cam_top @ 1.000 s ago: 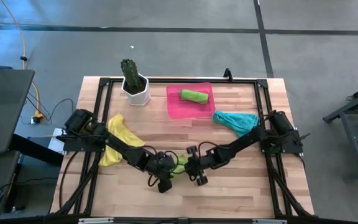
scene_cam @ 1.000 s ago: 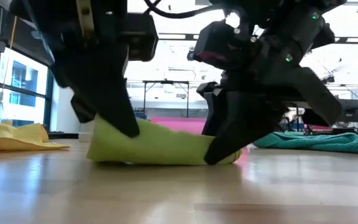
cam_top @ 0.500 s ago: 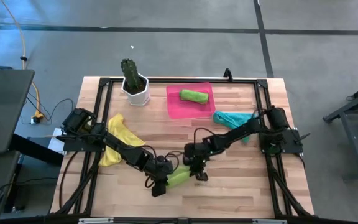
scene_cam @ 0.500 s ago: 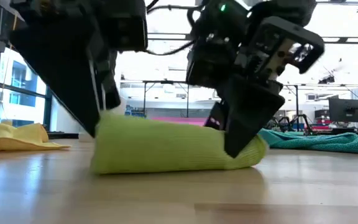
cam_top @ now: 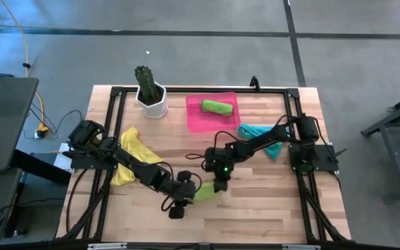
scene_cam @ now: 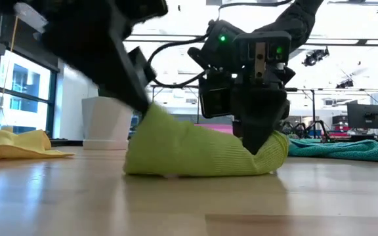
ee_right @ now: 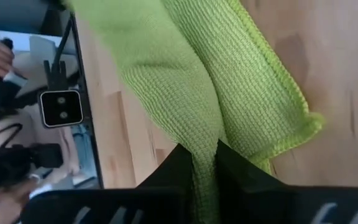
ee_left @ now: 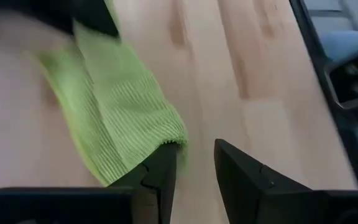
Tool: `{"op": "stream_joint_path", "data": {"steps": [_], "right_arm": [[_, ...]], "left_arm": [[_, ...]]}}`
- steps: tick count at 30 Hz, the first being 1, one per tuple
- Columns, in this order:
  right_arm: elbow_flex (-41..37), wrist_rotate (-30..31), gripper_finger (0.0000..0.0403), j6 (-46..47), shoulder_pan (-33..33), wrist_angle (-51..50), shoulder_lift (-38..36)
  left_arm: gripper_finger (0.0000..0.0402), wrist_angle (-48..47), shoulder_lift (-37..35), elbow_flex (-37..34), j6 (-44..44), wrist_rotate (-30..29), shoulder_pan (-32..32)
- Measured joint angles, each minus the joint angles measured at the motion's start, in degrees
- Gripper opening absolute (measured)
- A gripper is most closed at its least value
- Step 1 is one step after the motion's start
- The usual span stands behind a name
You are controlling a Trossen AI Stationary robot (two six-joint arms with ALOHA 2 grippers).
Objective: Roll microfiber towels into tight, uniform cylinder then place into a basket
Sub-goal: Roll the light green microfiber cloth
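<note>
One loosely folded lime towel [cam_top: 204, 192] lies near the table's [cam_top: 269, 201] front edge, right gripper [cam_top: 219, 182] pinching its end, left gripper [cam_top: 183, 196] spread beside it; next, return left gripper to the towel.

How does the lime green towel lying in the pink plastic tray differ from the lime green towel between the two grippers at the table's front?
The lime green towel in the pink plastic tray is a compact roll lying free; the lime green towel at the table's front is looser and flatter.

The first lies inside the pink tray; the second rests on the wooden table.

No gripper touches the first; the right gripper pinches the second, with the left gripper open beside it.

Both are ribbed lime green microfiber.
</note>
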Motion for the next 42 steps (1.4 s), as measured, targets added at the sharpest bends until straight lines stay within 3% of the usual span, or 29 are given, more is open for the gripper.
{"op": "stream_joint_path", "data": {"steps": [4,8,20,27,32,38,42], "right_arm": [[0.07,-0.18,0.0035,0.61,-0.53,-2.00,-0.07],[0.11,-0.28,0.0038,0.87,-0.85,-2.96,-0.09],[0.11,0.08,0.0039,-0.27,-0.83,-3.11,-0.11],[0.15,1.78,0.0039,-1.75,-0.90,-3.18,-0.15],[0.15,2.19,0.0039,-1.81,-0.79,-3.09,-0.17],[0.15,2.43,0.0039,-2.09,-0.79,-3.04,-0.17],[0.15,2.61,0.0039,-2.71,-0.79,-3.01,-0.17]], "left_arm": [[0.0098,0.42,-0.02,1.84,4.88,-7.25,-0.21],[0.0099,0.27,0.00,2.09,5.34,-10.95,-0.21],[0.0100,-13.13,-0.01,2.11,-1.89,-8.94,-3.53],[0.0100,-10.39,-1.86,3.12,-1.27,-23.99,-4.49],[0.0100,-3.67,-0.98,4.02,-1.24,-23.08,-3.20],[0.0100,-3.98,1.46,3.60,-1.89,-19.68,-2.05],[0.0108,-2.20,4.36,3.64,-5.27,-14.14,-1.42]]}}
